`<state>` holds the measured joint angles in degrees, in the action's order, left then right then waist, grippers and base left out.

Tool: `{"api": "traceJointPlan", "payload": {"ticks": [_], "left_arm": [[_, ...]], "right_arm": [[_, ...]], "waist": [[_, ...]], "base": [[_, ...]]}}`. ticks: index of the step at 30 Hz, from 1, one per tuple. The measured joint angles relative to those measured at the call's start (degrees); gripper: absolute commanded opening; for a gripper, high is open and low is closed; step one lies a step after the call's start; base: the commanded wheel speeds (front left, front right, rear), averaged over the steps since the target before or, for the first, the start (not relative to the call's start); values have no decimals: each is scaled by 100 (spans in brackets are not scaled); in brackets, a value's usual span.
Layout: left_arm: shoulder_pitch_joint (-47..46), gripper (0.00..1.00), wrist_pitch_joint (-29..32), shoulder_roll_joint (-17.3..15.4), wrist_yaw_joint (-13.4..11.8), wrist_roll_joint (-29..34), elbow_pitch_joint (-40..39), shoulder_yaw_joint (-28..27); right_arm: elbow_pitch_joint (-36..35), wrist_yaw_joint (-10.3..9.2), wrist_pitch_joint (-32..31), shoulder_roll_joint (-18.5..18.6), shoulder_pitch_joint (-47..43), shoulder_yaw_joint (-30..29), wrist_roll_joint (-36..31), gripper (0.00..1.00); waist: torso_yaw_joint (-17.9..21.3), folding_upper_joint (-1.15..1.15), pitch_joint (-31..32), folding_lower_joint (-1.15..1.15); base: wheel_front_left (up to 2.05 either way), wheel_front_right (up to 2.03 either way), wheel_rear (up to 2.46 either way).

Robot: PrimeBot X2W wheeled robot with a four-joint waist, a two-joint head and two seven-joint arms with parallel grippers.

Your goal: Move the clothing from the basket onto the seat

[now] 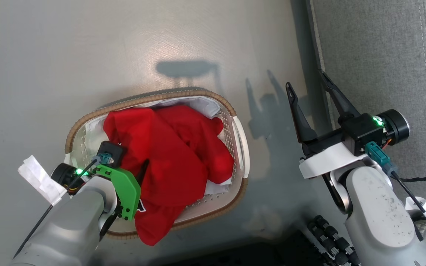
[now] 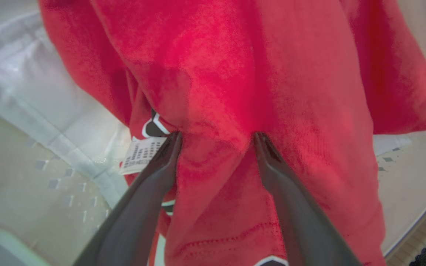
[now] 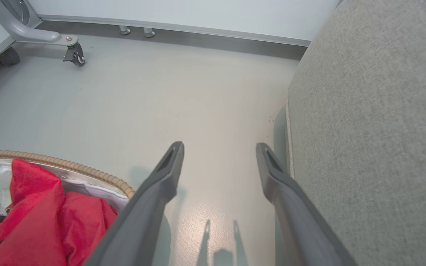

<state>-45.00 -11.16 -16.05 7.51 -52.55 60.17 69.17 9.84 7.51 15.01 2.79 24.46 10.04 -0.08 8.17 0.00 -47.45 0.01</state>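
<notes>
left tool (image 2: 216, 138) spread wide, tips pressed into the red clothing (image 1: 176, 155) in the basket (image 1: 241, 140); right tool (image 3: 218, 147) wide, empty, over the floor (image 1: 87, 55) beside the seat (image 1: 383, 55).

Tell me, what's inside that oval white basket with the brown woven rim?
Bright red cloth garments heaped on a white cloth liner, one hem spilling over the basket rim. Whatever lies beneath them is hidden.

grey forearms (image 1: 379, 218) | green left bracket (image 1: 124, 190) | dark jaws | teal connectors (image 1: 377, 154)
</notes>
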Motion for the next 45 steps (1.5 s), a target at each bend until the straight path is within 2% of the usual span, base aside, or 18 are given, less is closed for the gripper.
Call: {"api": "traceJointPlan", "payload": {"ticks": [1,2,3,9,17,22,29,39,45], "left_arm": [[-14,94,-1,4,0,-21,38,56],[-20,8,-5,4,0,-33,54,102],[-21,0,-8,3,0,-54,70,140],[7,0,-58,-27,0,-276,93,290],[291,0,-359,-41,0,-485,103,312],[457,0,-381,-34,0,-408,-221,32],[1111,0,-387,-2,0,104,-793,-895],[1925,0,-388,140,0,1373,-1963,-2472],[2214,0,-387,315,0,1936,-2783,-3189]], "right_arm": [[1,0,0,0,5,3,11,100],[9,0,0,1,10,8,13,100],[15,0,0,0,21,15,19,100],[81,0,0,1,46,12,58,100],[283,0,0,-1,27,52,120,100],[420,1,0,-7,-117,-2,144,100],[632,1,0,-2,-493,-134,235,100],[844,1,0,-3,-977,-160,316,100],[937,1,0,-2,-1226,-99,358,100]], "waist": [[0,0,-11,0],[1,0,-13,0],[4,0,-7,0],[18,0,163,0],[3,0,711,0],[-39,0,1171,0],[-169,0,1923,-1],[-447,0,2989,-1],[-595,0,3554,-1]], "base": [[0,0,0],[0,0,0],[0,0,0],[0,0,0],[0,0,0],[0,0,0],[0,0,0],[0,0,0],[0,0,0]]}}
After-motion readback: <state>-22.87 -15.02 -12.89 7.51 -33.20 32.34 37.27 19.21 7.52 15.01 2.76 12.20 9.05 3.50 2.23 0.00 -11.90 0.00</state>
